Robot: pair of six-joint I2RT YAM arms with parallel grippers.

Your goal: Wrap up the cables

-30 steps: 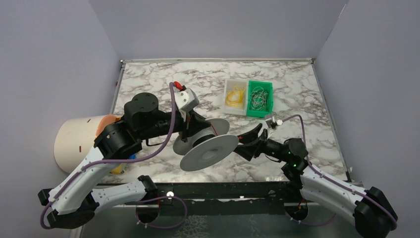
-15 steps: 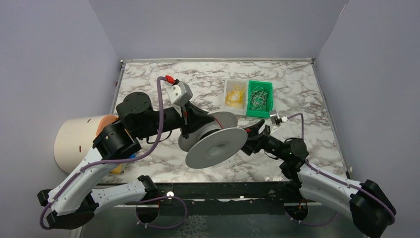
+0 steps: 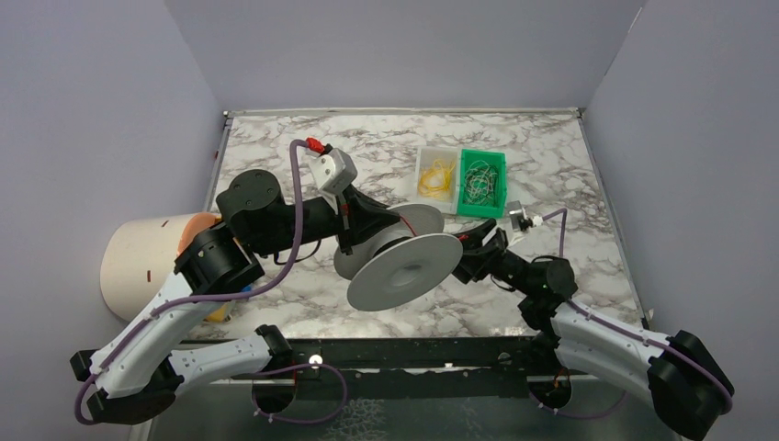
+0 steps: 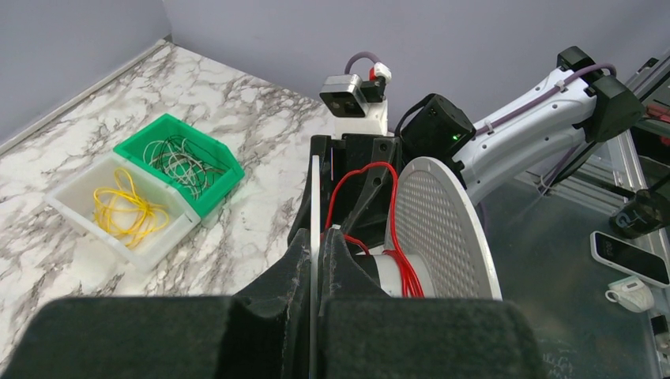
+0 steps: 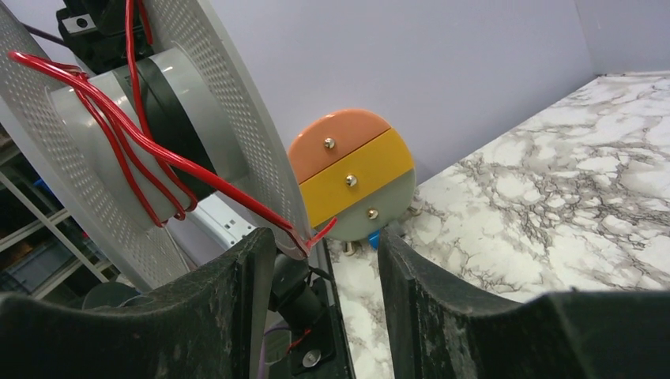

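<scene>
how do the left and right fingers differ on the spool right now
On the left gripper the fingers are shut, clamping a flange edge of the spool; on the right gripper they stand apart, with a flange rim and the end of the red wire between them. The left comes from the spool's left, the right from its right. Both meet one spool.

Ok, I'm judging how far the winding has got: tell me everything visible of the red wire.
The red wire is thin, glossy and flexible. Several loose turns lie around the grey hub of the spool, between its perforated white flanges. One strand leaves the hub, crosses a flange rim and ends in a small curl between the open fingers of the right gripper; whether it touches them is unclear. In the left wrist view a slack loop arches above the hub.
</scene>
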